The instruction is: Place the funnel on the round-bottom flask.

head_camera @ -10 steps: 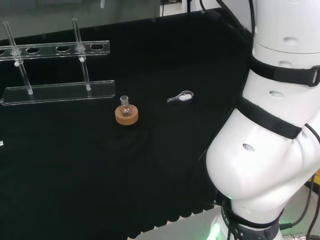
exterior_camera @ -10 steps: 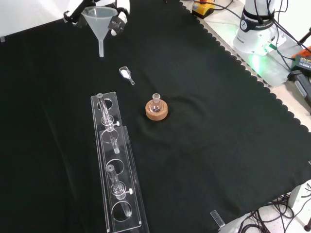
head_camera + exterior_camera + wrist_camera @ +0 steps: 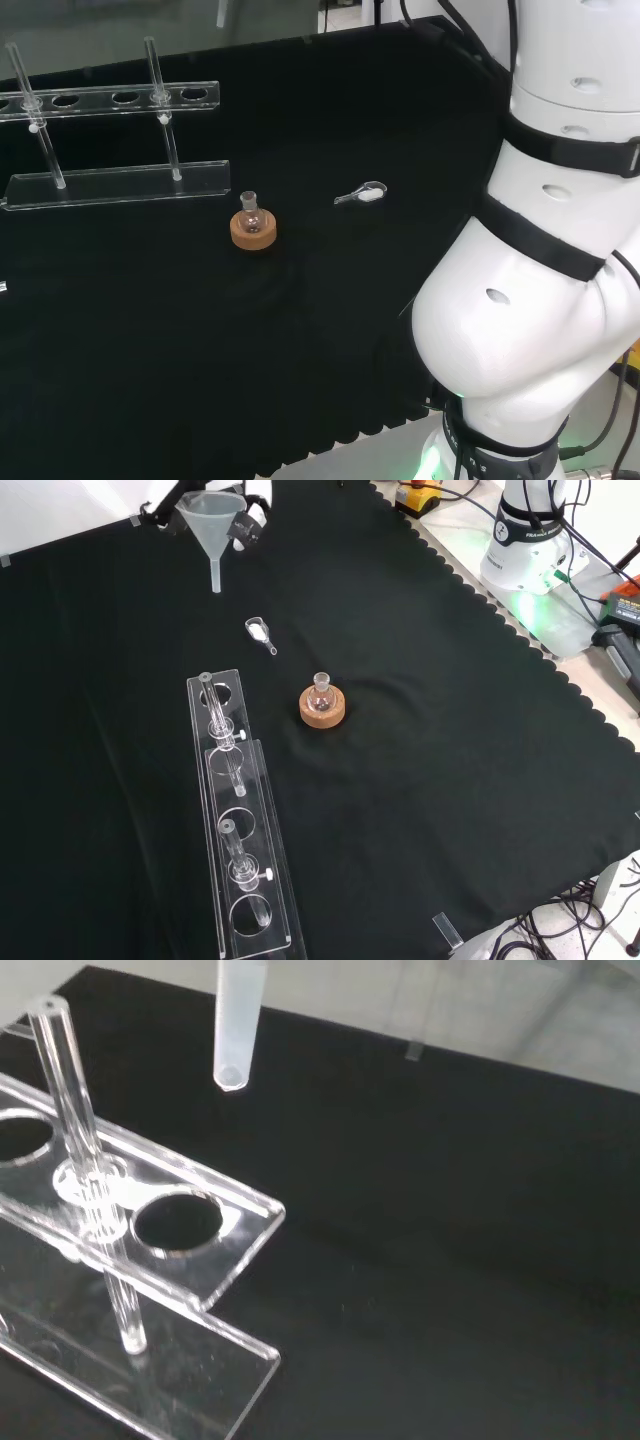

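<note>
Black cloth (image 3: 420,780) over bench, scalloped edge, clear rack (image 3: 240,840), funnel (image 3: 212,520) aloft

- In the front view, black cloth (image 3: 450,730) lies open to the right of the round-bottom flask (image 3: 321,691) on its cork ring (image 3: 324,710).
- The clear rack (image 3: 240,830), with upright tubes, stands just left of the flask and closes off that side.
- A small scoop (image 3: 260,633) lies on the cloth between the flask and the raised funnel (image 3: 212,525).
</note>
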### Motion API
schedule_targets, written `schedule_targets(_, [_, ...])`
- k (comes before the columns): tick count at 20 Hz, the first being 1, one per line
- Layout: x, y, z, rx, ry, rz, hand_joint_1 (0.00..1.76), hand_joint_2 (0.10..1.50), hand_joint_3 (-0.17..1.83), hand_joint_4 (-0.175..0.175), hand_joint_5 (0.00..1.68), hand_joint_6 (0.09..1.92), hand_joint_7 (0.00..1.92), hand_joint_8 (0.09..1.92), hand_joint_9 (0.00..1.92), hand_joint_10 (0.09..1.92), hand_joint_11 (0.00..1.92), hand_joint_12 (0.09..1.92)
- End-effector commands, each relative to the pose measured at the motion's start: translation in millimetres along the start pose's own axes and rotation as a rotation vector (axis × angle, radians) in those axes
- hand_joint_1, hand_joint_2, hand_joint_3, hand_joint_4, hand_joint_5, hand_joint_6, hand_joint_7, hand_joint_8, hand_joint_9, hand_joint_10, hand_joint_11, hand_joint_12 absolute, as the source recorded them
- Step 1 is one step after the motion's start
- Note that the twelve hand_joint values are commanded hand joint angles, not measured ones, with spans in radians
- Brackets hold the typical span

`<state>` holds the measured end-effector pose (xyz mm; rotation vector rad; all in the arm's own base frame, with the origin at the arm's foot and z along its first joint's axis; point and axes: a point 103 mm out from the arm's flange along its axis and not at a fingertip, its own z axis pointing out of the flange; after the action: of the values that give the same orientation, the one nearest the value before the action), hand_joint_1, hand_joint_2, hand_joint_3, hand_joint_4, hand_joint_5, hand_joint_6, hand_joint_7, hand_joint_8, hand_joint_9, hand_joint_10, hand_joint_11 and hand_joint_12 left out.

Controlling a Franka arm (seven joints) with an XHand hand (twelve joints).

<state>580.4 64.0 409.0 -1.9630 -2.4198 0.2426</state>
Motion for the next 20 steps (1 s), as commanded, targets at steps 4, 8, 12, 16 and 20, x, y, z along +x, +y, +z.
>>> schedule_targets(4, [-19.5, -36.5, 52.0, 0.056, 0.014, 0.023, 0.66, 0.92, 0.75, -0.175, 0.64, 1.92, 1.20, 1.92, 1.42, 1.72, 1.61, 1.12])
schedule_targets(8, [-22.6, -43.7, 79.4, 0.109, 0.008, 0.002, 0.67, 0.92, 0.76, -0.175, 0.64, 1.92, 1.20, 1.92, 1.42, 1.72, 1.61, 1.13])
schedule_targets(12, [-23.9, -47.4, 101.8, 0.134, -0.025, -0.002, 0.67, 0.92, 0.76, -0.175, 0.65, 1.92, 1.20, 1.92, 1.42, 1.72, 1.61, 1.13])
schedule_targets(16, [-27.2, -43.9, 122.3, 0.177, 0.003, -0.019, 0.67, 0.92, 0.77, -0.175, 0.65, 1.92, 1.20, 1.92, 1.42, 1.72, 1.61, 1.13])
schedule_targets(20, [-24.1, -39.5, 136.3, 0.218, 0.006, -0.032, 0.68, 0.92, 0.77, -0.175, 0.67, 1.92, 1.21, 1.92, 1.43, 1.72, 1.61, 1.13])
